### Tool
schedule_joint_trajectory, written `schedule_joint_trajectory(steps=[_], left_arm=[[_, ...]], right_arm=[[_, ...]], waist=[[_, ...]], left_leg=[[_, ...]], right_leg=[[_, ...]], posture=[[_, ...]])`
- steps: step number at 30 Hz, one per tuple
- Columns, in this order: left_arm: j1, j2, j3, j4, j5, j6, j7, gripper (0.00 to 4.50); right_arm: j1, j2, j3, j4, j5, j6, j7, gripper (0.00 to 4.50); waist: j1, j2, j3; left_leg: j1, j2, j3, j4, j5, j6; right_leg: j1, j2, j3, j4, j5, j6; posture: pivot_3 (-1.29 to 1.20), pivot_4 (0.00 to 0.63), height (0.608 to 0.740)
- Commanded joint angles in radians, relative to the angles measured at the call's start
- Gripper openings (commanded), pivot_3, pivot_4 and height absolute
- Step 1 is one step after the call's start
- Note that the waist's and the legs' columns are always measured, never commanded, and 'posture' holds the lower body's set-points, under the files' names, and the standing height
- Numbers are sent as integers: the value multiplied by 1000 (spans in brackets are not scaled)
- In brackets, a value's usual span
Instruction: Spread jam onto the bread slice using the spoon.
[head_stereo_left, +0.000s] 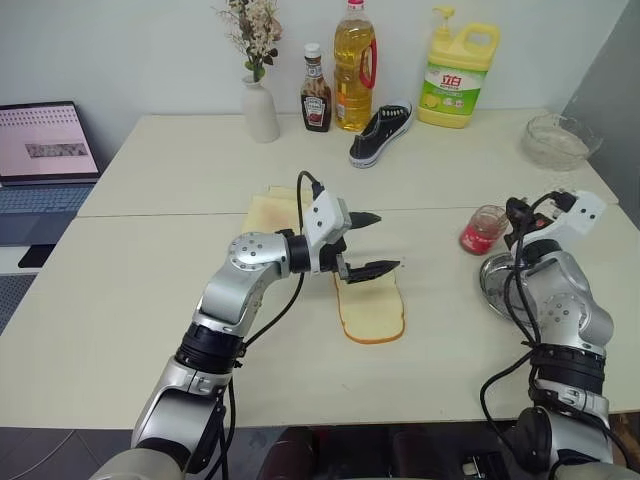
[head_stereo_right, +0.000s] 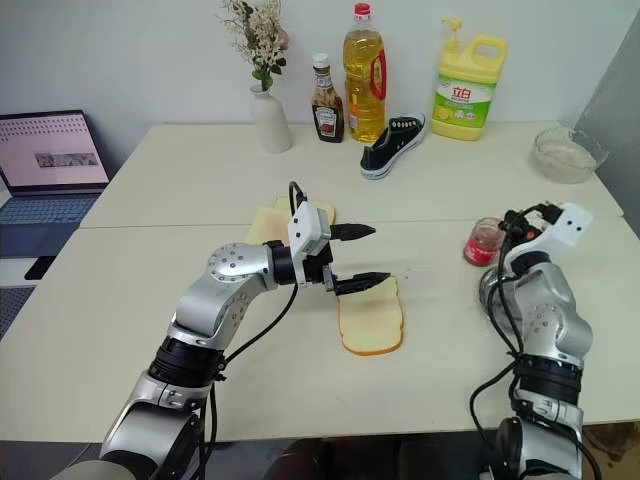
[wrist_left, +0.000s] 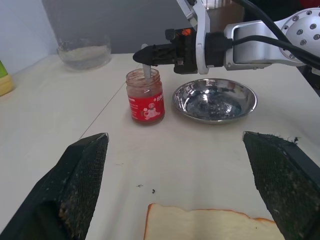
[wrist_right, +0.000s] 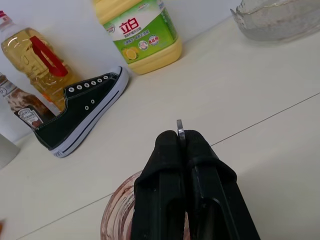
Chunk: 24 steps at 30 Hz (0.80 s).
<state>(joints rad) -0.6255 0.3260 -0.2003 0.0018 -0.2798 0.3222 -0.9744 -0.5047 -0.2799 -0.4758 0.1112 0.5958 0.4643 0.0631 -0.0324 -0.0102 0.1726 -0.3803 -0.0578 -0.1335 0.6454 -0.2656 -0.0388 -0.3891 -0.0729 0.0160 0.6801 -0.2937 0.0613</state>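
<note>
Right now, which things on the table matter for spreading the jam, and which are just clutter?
Job: jam in its cup, spoon in the right gripper, bread slice.

Clutter: shoe, sauce bottle, oil bottle, detergent jug, vase, glass bowl, steel dish.

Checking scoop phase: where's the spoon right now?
In the left wrist view the spoon is clamped in the right gripper, its bowl down inside the jam cup, beside the round steel dish.
</note>
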Motion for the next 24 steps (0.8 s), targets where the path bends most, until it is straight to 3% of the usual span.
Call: schedule_joint_trajectory(steps=[1,24], left_arm=[[-23,-9,4,-6,-12,-24,-7,4500],[-31,-18,5,16,-8,-45,-7,4500]], right_arm=[[-34,-8,-34,-70,56,22,-20,27],[-69,-1,-163,-174,291,127,-216,27]], waist=[[0,0,0],[-1,0,0]], left_leg=[[0,0,0,0,-1,1],[0,0,0,0,-1,3]], right_leg=[[0,0,0,0,0,0],[0,0,0,0,0,0]], posture=[[0,150,740],[0,150,740]])
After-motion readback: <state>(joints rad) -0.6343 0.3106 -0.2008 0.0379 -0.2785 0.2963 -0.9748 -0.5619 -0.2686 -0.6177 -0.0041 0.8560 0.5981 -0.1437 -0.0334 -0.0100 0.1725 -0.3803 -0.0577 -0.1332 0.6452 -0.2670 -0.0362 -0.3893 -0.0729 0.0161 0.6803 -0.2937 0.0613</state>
